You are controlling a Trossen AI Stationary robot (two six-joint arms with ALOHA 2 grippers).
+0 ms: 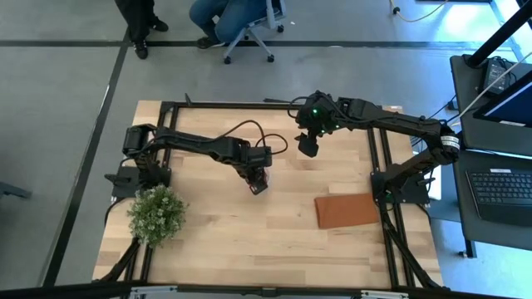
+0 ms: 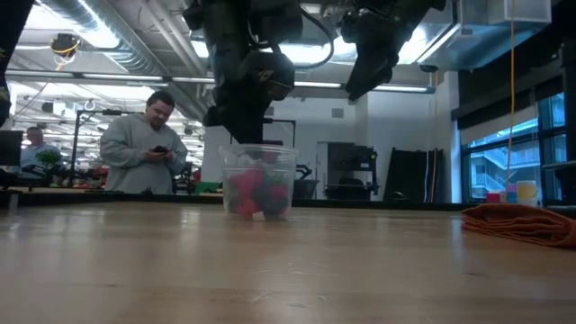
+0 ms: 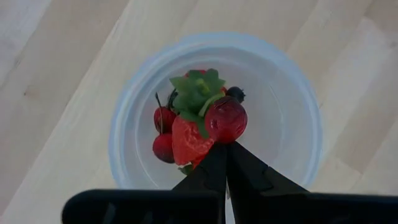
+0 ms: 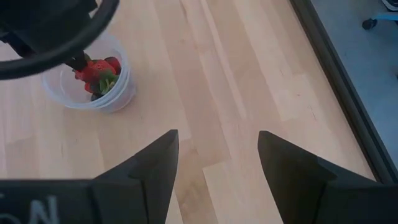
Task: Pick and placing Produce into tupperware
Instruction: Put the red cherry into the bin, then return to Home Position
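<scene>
Closed together, the left claw (image 3: 225, 149) hangs directly over the tupperware (image 3: 292, 134), its tips just above the produce (image 3: 202, 121) heaped inside: red berries, dark ones, a green leaf. That cup stands mid-bench (image 1: 249, 241). Farther off, the right claw (image 4: 217, 162) hovers with fingers apart.

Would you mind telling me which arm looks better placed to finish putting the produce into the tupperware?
Left. The left gripper sits directly over the tupperware, fingers closed beside the produce inside. The right gripper hangs open, off to one side over bare table.
</scene>
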